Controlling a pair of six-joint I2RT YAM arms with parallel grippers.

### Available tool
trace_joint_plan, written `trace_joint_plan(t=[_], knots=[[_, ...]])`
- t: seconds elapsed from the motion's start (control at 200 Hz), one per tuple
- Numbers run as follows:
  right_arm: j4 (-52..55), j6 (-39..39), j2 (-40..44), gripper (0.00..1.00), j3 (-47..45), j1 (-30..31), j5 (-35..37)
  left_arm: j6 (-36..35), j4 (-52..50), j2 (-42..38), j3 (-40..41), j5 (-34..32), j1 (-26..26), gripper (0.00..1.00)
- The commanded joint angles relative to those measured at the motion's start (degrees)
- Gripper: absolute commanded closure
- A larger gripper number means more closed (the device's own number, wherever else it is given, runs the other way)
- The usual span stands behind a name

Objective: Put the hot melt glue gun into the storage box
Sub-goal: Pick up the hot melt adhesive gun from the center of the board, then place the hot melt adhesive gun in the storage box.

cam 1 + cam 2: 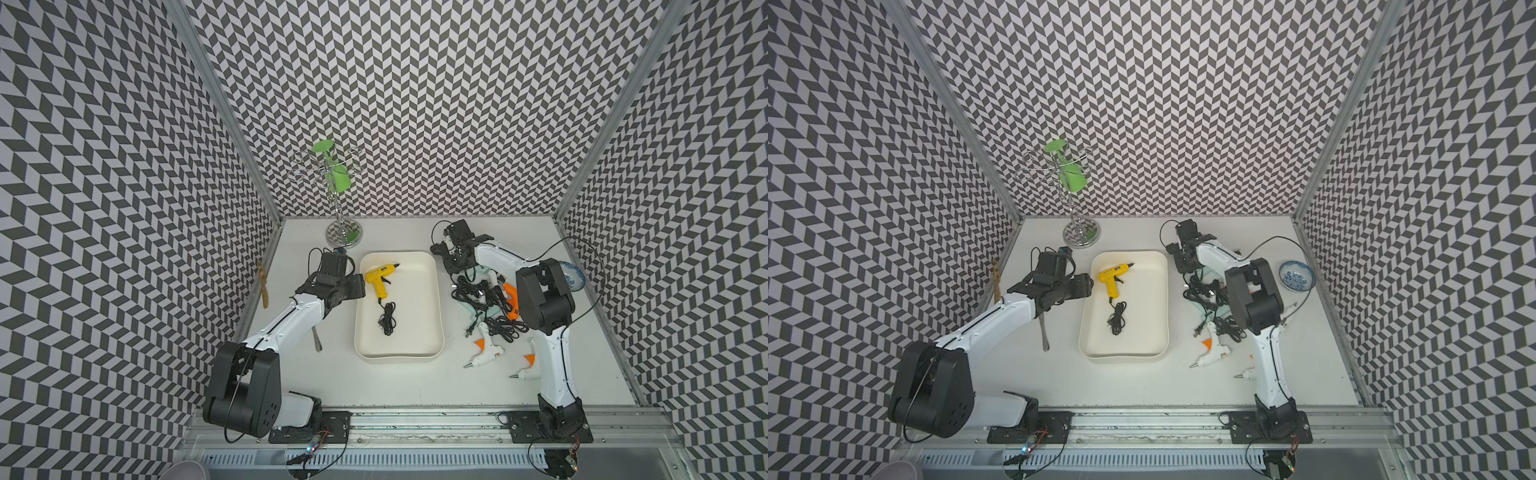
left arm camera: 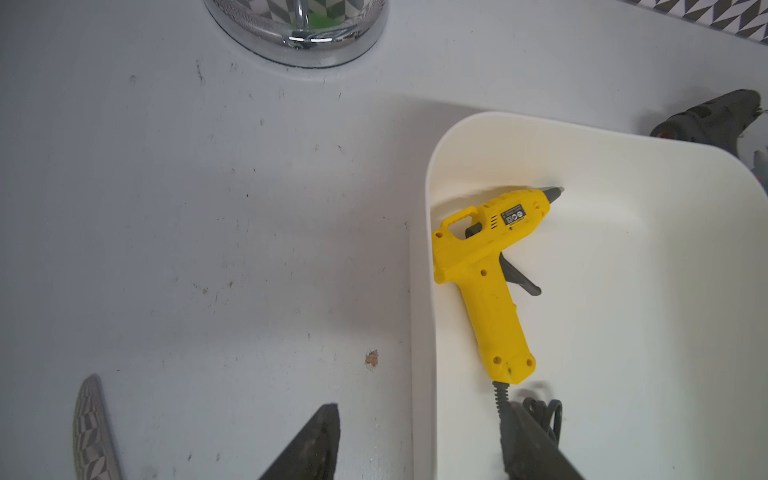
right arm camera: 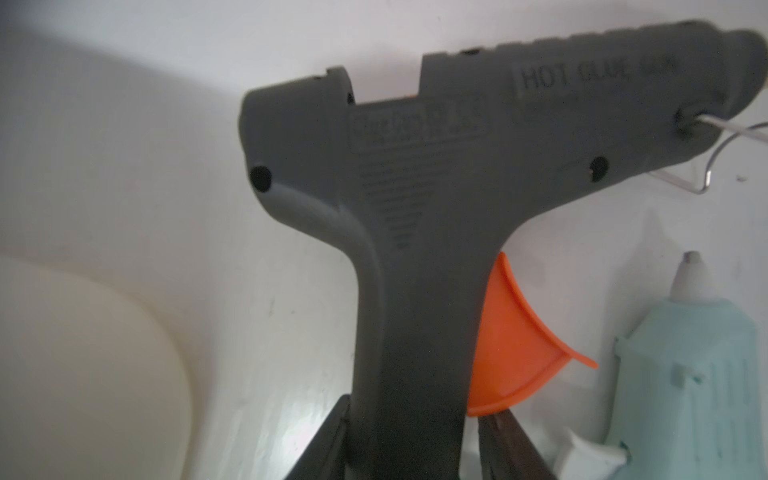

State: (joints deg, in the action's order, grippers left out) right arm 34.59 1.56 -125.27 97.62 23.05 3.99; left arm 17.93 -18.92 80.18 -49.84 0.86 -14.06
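Right wrist: right gripper (image 3: pixel 415 409) clamps grey glue gun (image 3: pixel 415 166) by handle; prob. light, stiff, slick plastic; left gripper (image 2: pixel 419 411) agape, empty.

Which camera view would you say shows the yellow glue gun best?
Left wrist view: the yellow glue gun lies close and sharp. Both top views show it small inside the storage box; the right wrist view lacks it.

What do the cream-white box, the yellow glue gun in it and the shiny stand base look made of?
Cream-white rectangular storage box: likely moulded plastic, smooth satin, rounded one-piece corners. Yellow hot melt glue gun: hard matte plastic, with screw holes. Round mirror-bright stand base: probably chromed metal; it shows sharp reflections.
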Motion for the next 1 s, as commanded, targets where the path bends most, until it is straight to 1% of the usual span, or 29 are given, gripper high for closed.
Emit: trace_joint_plan(t=[0.0,0.145,0.26,0.4,0.461,0.501,0.581,0.671,0.826,0.906,0.991], knots=[[-3.25,0.82,8.70,0.73,0.58,0.91,0.27,0.70,0.10,1.09,-1.75,-0.78,0.49,0.35],[0.75,1.55,10.91,0.73,3.99,1.02,0.55,0.67,0.73,2.80,-2.32,0.07,0.53,0.37],[4.44,2.61,13.06,0.74,6.59,1.28,0.50,2.07,0.46,4.67,-2.48,1.37,0.44,0.40],[7.09,3.79,16.98,0.75,9.06,2.91,-1.74,4.22,1.83,5.50,-1.07,2.91,0.43,0.44],[7.83,4.00,18.68,0.74,10.32,4.49,-1.73,4.30,2.32,5.84,-0.71,3.92,0.44,0.47],[7.90,3.94,19.79,0.74,10.96,5.89,-1.32,6.42,2.56,6.08,-0.53,4.80,0.42,0.51],[8.61,3.50,21.64,0.74,12.59,9.04,1.44,7.95,3.12,6.18,-0.05,5.44,0.35,0.57],[11.61,3.57,21.96,0.74,17.50,12.21,4.22,9.30,3.82,5.93,0.57,5.83,0.35,0.64],[16.81,4.34,21.91,0.73,26.31,16.50,5.96,12.06,5.30,4.89,2.11,6.11,0.34,0.74],[18.08,5.15,22.19,0.72,29.37,18.42,5.24,13.66,6.31,4.18,3.03,6.63,0.29,0.78],[18.24,6.19,22.73,0.72,30.63,20.11,3.31,15.51,7.20,3.43,3.76,6.95,0.35,0.80]])
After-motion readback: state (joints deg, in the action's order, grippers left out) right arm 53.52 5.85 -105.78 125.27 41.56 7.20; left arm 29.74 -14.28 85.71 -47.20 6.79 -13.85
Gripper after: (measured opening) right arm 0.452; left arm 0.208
